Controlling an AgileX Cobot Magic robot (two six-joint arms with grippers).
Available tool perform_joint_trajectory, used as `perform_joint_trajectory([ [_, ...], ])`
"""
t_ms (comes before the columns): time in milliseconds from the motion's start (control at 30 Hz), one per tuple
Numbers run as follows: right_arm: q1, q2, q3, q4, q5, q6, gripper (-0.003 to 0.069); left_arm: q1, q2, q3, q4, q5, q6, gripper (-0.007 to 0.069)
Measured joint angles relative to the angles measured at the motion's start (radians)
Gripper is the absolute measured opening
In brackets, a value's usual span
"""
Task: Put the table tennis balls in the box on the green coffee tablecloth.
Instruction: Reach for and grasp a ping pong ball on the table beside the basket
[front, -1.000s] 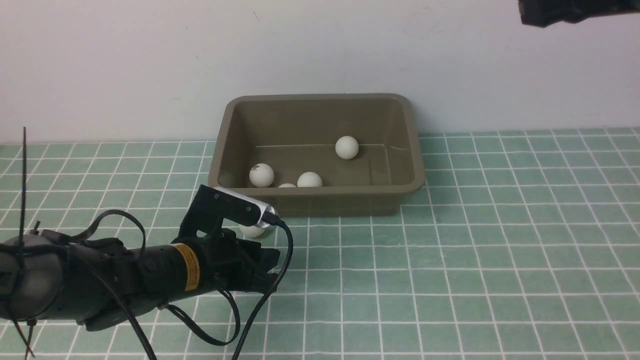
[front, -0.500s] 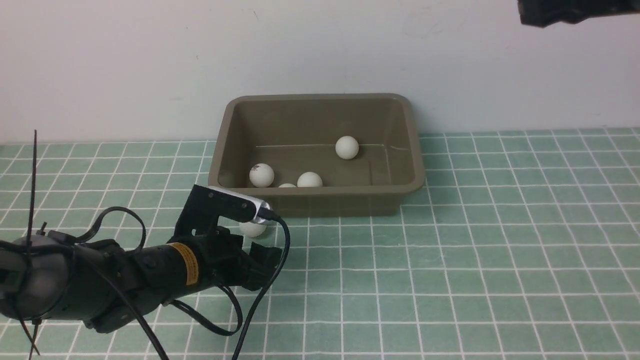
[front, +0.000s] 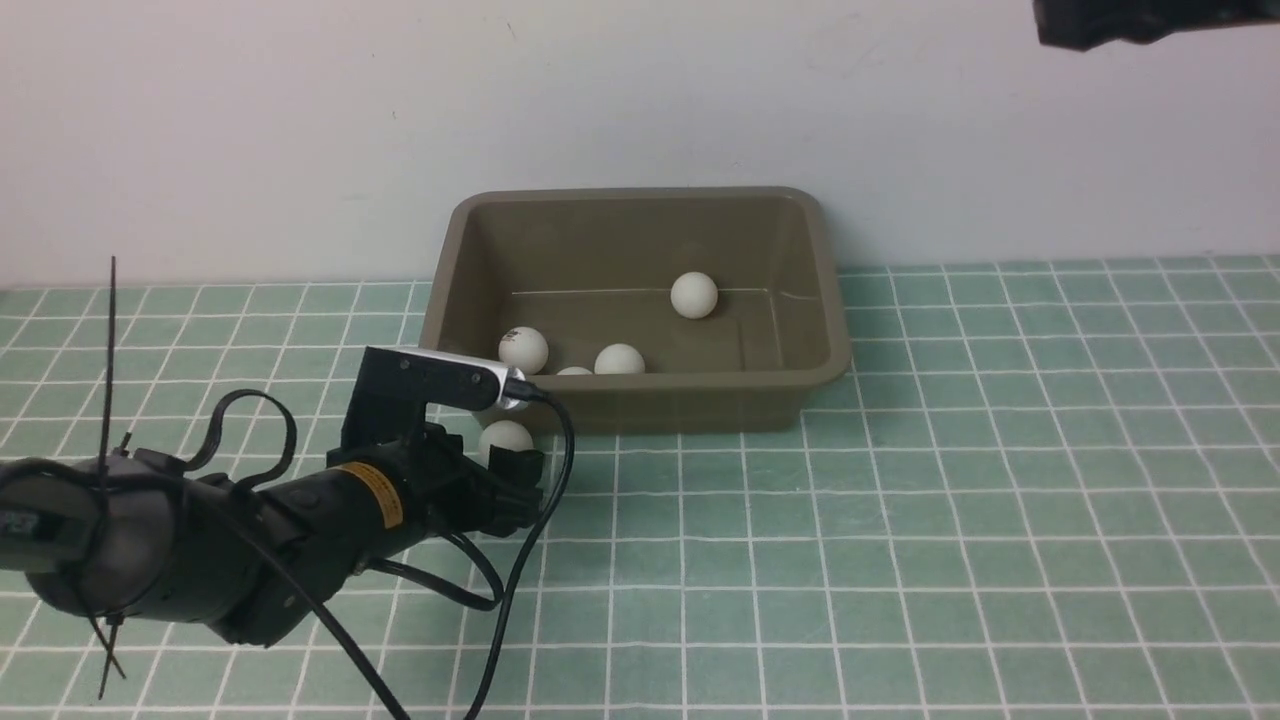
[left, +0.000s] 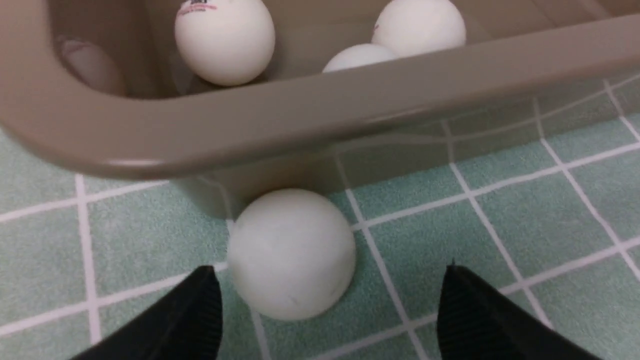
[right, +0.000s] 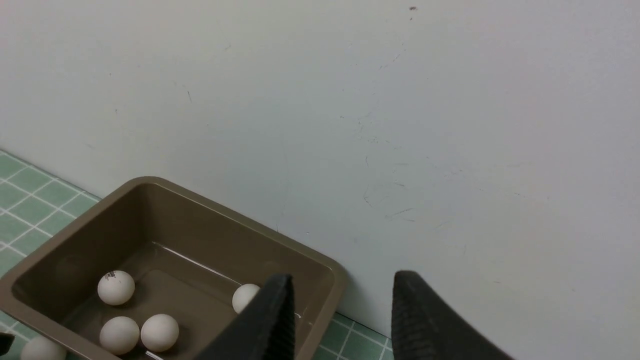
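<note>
The olive-brown box (front: 640, 395) stands on the green coffee tablecloth (front: 900, 520) against the wall. Several table tennis balls lie inside it, among them a logo ball (front: 523, 349) and a far one (front: 694, 295). One more ball (front: 505, 437) (left: 291, 252) rests on the cloth, close against the box's near wall at its left corner. My left gripper (front: 515, 480) (left: 327, 270) is low over the cloth, open, its fingertips (left: 205, 285) on either side of this ball and mostly in front of it. My right gripper (right: 345, 280) hangs high near the wall, jaws apart with nothing between them.
A white wall (front: 300, 130) rises directly behind the box. The left arm's black cables (front: 520, 580) loop over the cloth near the front. Part of the right arm (front: 1140, 20) shows at the top right corner of the front view.
My left gripper's jaws have spread wide, and the arm has shifted a little toward the box. The ball on the cloth now shows nearer to the fingers. The right arm has stayed put.
</note>
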Motion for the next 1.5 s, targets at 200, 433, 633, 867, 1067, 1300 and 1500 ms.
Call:
perform_joint_trajectory([
  [200,0.000,0.000,0.000,0.000,-0.001,0.000,0.0261,0.000,0.033,-0.018,-0.002,-0.033,0.015,0.0521],
  [433,0.000,0.000,0.000,0.000,-0.002,0.000,0.0261,0.000,0.087,-0.052,-0.002,-0.079,0.020,0.0521],
  [633,0.000,0.000,0.000,0.000,-0.002,0.001,0.0261,0.000,0.095,-0.053,-0.023,-0.111,0.061,0.0521],
  [867,0.000,0.000,0.000,0.000,-0.002,0.001,0.0261,0.000,0.095,-0.053,-0.108,-0.113,0.105,0.0436],
  [1067,0.000,0.000,0.000,-0.003,-0.002,0.001,0.0261,0.000,0.095,-0.053,-0.107,-0.118,0.109,0.0293],
  [1300,0.000,0.000,0.000,-0.023,-0.008,0.001,0.0261,-0.001,0.095,-0.053,-0.081,-0.139,0.109,0.0250],
  [1500,0.000,0.000,0.000,-0.023,-0.025,0.001,0.0261,-0.001,0.084,-0.058,0.000,-0.155,0.044,0.0001],
])
